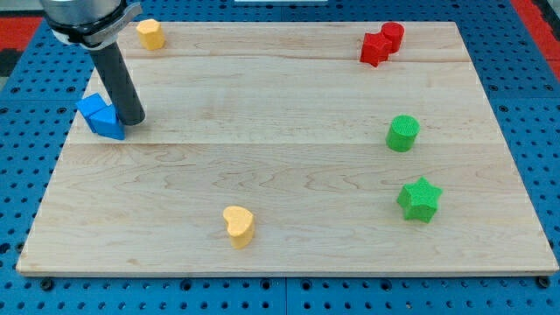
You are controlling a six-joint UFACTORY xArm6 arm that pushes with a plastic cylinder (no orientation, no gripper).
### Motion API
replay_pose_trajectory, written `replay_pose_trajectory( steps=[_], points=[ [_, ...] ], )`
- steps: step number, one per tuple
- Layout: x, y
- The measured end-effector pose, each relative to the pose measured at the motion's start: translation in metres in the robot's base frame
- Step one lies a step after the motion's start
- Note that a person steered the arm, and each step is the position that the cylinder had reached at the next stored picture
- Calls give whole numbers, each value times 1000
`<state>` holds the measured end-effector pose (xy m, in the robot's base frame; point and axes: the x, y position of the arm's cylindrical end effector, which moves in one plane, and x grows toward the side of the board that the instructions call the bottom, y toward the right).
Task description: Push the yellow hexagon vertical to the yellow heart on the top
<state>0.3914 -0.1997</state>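
The yellow hexagon (151, 33) sits near the view's top left corner of the wooden board (289, 166). The yellow heart (238, 225) lies near the view's bottom edge, left of centre. My tip (132, 120) rests at the view's left side, touching the right side of the blue blocks (102, 115). The tip is well below the hexagon and far up and left of the heart. The dark rod rises from it toward the view's top left.
Two red blocks (381, 43) sit together at the view's top right. A green cylinder (403, 133) and a green star (419, 199) are at the view's right. A blue pegboard (525, 52) surrounds the board.
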Motion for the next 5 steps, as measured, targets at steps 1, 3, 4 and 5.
replay_pose_trajectory(
  steps=[1,3,4,5],
  points=[
    [-53,21],
    [-155,-50],
    [-195,-49],
    [-194,-7]
  ],
)
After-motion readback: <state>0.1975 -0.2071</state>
